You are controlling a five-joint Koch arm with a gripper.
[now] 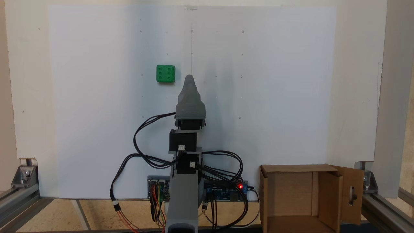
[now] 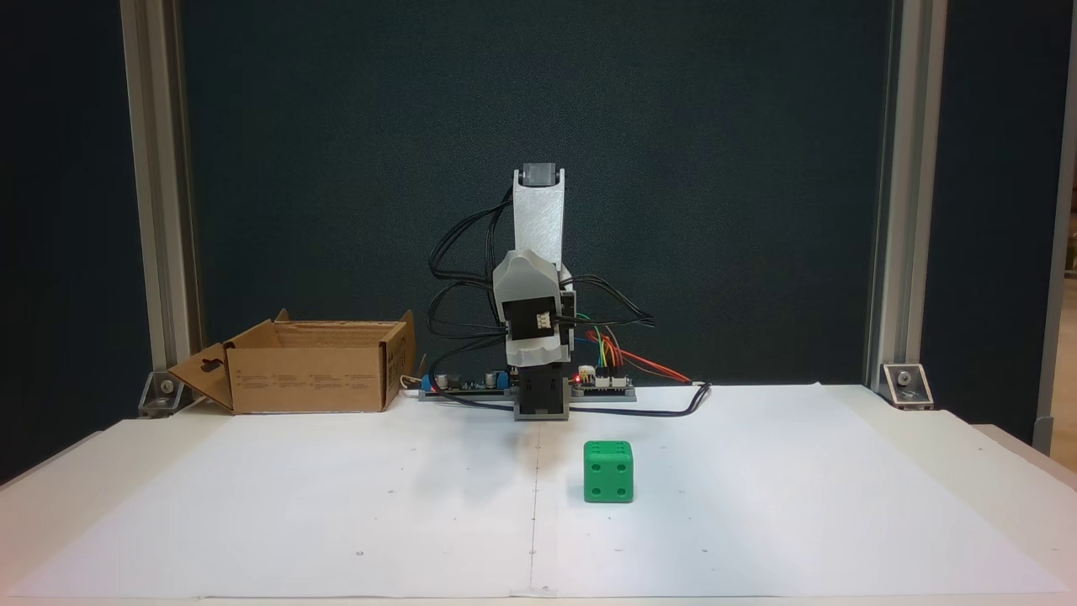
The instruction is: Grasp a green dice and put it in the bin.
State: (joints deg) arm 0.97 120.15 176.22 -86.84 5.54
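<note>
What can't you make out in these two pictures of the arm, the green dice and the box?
- Gripper: seen from above, one tip shows; from the front it points at the camera, so how far open it is is unclear.
- Green dice: underside and far faces hidden.
- Bin: near part cut off by the bottom edge from above; from the front its walls hide the inside.

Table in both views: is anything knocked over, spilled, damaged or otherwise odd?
Nothing stands out. The dice sits flat on the white sheet, six up, clear of the gripper. The bin stands upright beside the arm's base, flaps open. Nothing spilled.
</note>
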